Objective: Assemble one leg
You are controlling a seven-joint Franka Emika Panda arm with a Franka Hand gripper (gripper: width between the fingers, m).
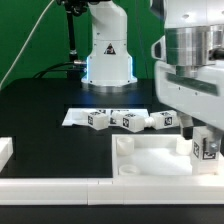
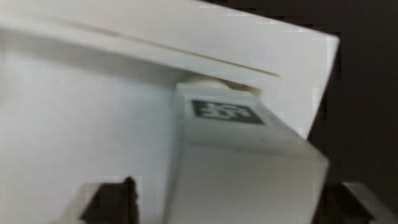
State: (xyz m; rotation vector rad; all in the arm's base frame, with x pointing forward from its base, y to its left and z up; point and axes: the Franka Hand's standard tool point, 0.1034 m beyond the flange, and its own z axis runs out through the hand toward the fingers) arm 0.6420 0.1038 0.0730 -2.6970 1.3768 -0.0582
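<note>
My gripper (image 1: 204, 140) is at the exterior view's right, open around a white leg (image 1: 206, 149) with a black-and-white tag. The leg stands upright in the near right corner of the large white square panel (image 1: 150, 158). In the wrist view the leg (image 2: 240, 165) stands between my dark fingers (image 2: 118, 200), and its far end meets a corner socket (image 2: 217, 80) of the panel (image 2: 89, 110). My gripper (image 2: 237, 200) is open around the leg's near end. Three more legs (image 1: 132, 121) lie in a row behind the panel.
The marker board (image 1: 78, 117) lies under the three loose legs. The arm's white base (image 1: 108, 50) stands at the back. A white rail (image 1: 60, 190) runs along the front edge, with a white block (image 1: 5, 152) at the exterior view's left.
</note>
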